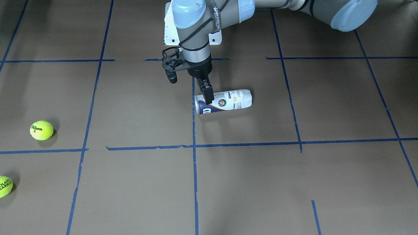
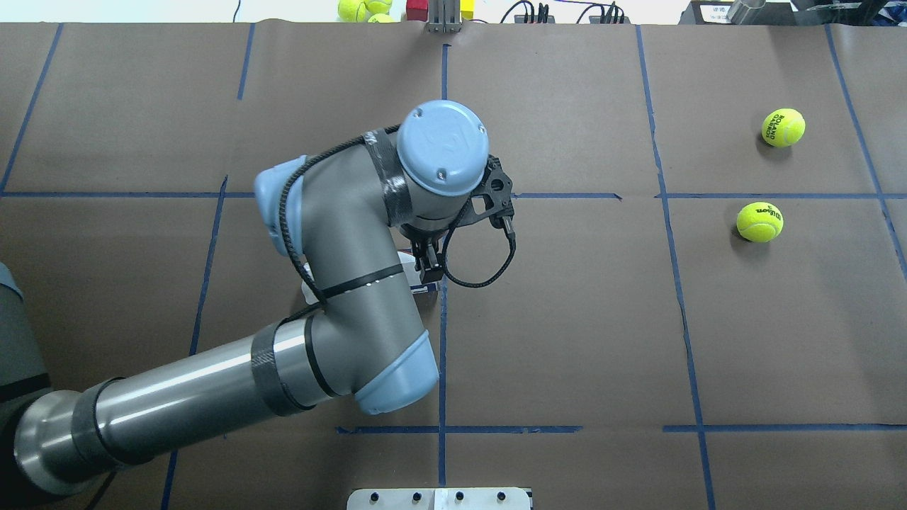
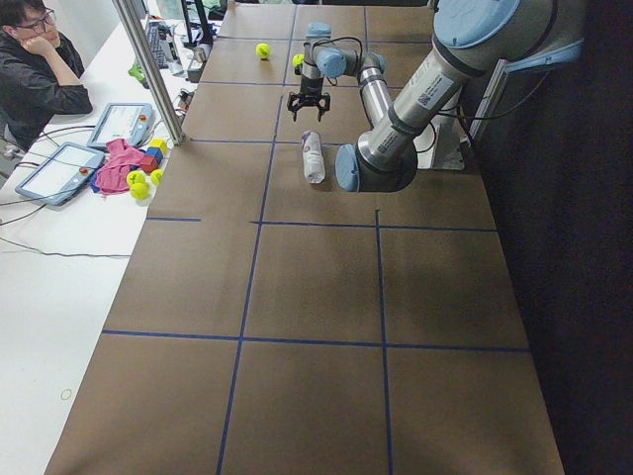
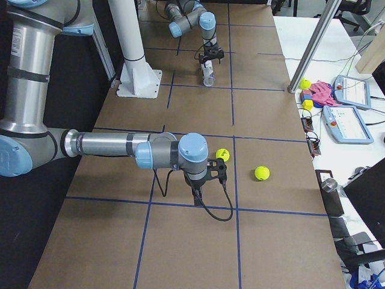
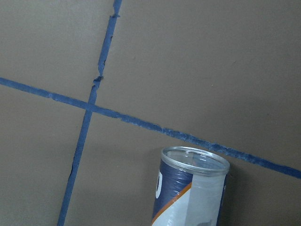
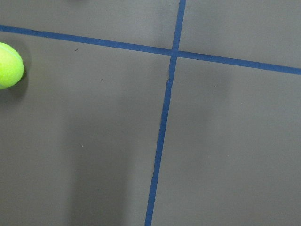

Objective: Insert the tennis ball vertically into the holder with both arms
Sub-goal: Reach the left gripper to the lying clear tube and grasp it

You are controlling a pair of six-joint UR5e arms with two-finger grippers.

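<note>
Two arms, one likely step: righting the holder [image 1: 232, 99], which lies on its side on the tabletop [image 1: 261, 182]. Your left jaws hover open above its open end; close squarely before tilting, lest it roll. Whether the right jaws are open you cannot tell.

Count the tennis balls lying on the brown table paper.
2. The Wilson-printed ball lies on the robot's right side of the table. The Roland Garros ball sits just beyond it, farther from the robot. More yellow balls lie off the paper, partly cut off.
</note>
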